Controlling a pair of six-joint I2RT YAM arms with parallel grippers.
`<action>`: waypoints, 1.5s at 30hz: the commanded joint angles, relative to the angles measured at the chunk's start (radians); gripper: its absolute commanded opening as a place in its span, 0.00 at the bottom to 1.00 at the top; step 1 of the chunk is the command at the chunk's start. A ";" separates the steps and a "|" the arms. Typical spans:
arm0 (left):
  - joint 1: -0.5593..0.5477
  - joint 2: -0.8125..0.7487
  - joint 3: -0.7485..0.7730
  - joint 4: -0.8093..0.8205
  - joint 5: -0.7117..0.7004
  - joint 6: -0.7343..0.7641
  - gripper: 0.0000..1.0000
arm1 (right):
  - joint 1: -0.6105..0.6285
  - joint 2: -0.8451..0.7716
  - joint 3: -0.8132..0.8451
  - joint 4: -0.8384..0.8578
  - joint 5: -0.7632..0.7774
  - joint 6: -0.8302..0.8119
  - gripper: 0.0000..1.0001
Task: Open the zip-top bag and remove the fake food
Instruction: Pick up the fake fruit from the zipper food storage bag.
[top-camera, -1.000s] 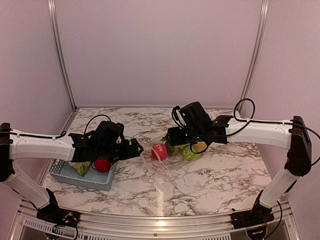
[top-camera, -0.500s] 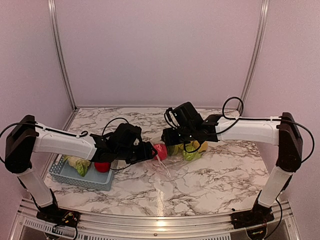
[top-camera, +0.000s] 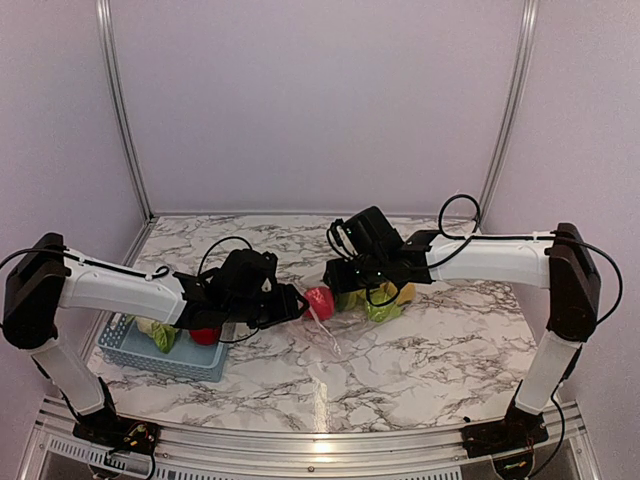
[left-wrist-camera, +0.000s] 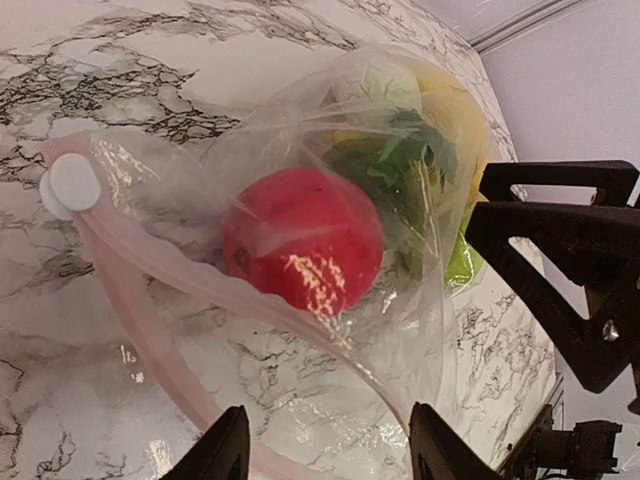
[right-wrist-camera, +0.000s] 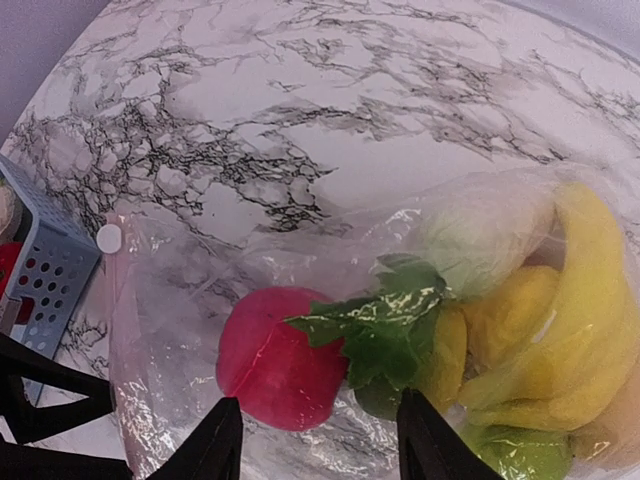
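Your white marble worktop (top-camera: 430, 350) sits inside plain pale purple walls (top-camera: 320, 100). In its middle lies the clear crinkly plastic bag (left-wrist-camera: 400, 330), with a red toy apple (left-wrist-camera: 305, 240) and yellow toy bananas (right-wrist-camera: 590, 290) inside. Your left pincer (left-wrist-camera: 330, 415) and right pincer (right-wrist-camera: 320, 405) hover by it, fingers apart.

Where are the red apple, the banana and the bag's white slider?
red apple (left-wrist-camera: 305, 255), left wrist view, its shiny middle.
banana (right-wrist-camera: 590, 300), right wrist view, middle of its curve.
white slider (left-wrist-camera: 72, 182), left wrist view, its round face.

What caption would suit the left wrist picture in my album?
Open left pincer facing a clear crinkly plastic zip-top bag with a round red toy apple inside.
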 joint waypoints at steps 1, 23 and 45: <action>-0.003 -0.079 -0.050 0.006 -0.046 -0.003 0.55 | -0.005 0.007 0.027 -0.007 -0.001 -0.012 0.50; 0.002 0.141 0.135 0.007 -0.056 0.033 0.36 | -0.007 0.045 0.057 -0.009 -0.018 -0.014 0.45; 0.024 0.220 0.133 0.070 -0.057 0.066 0.61 | -0.056 0.195 0.063 0.031 -0.064 -0.010 0.37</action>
